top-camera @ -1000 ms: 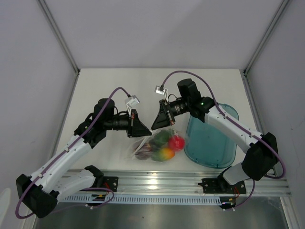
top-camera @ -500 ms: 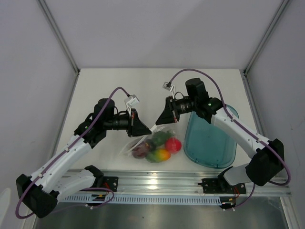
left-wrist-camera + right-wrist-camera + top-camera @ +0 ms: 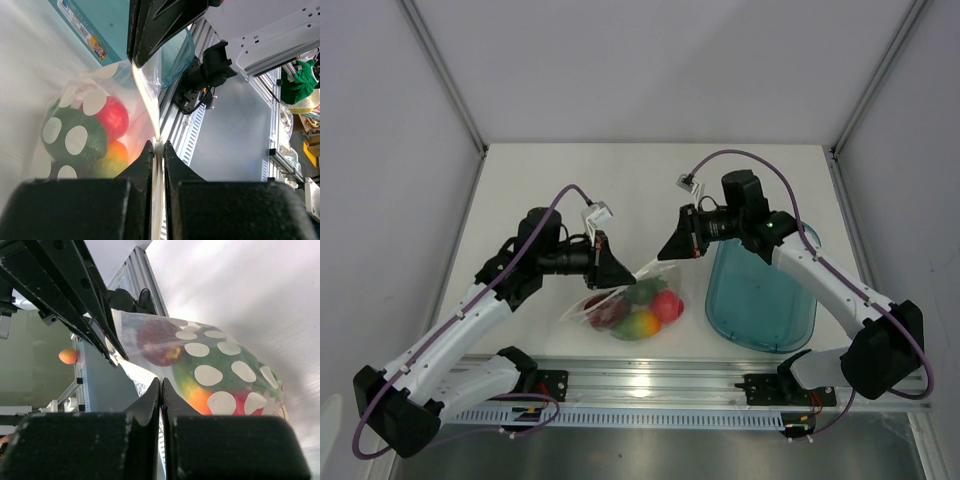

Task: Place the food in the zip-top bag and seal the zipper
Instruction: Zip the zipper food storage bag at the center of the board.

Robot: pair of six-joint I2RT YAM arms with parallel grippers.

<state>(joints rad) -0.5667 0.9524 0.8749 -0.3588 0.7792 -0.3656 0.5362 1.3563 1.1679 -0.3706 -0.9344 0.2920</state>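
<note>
Zip-top bag (image 3: 620,312) hangs slung between my two grippers, its filled belly below both sets of fingertips and a little nearer the arm bases. My left gripper (image 3: 632,275) is pinched tight on the zipper (image 3: 648,266). In the left wrist view the pale strip runs straight out from between the closed fingers (image 3: 141,167) toward the right gripper (image 3: 663,255). That one is clamped on the same strip further along, its jaws pressed together with only film between them. The two grips sit near each other, a short stretch of strip taut between.

Under the fingertips, inside the bag, I see the food packed touching: red tomato (image 3: 667,306), orange-yellow piece (image 3: 642,323), dark purple piece (image 3: 608,310) and green piece (image 3: 645,292). White dots are printed on the film. A teal tray (image 3: 760,300) lies on the right gripper's outer side, under that arm. I cannot tell whether the belly rests on the table (image 3: 540,180).
</note>
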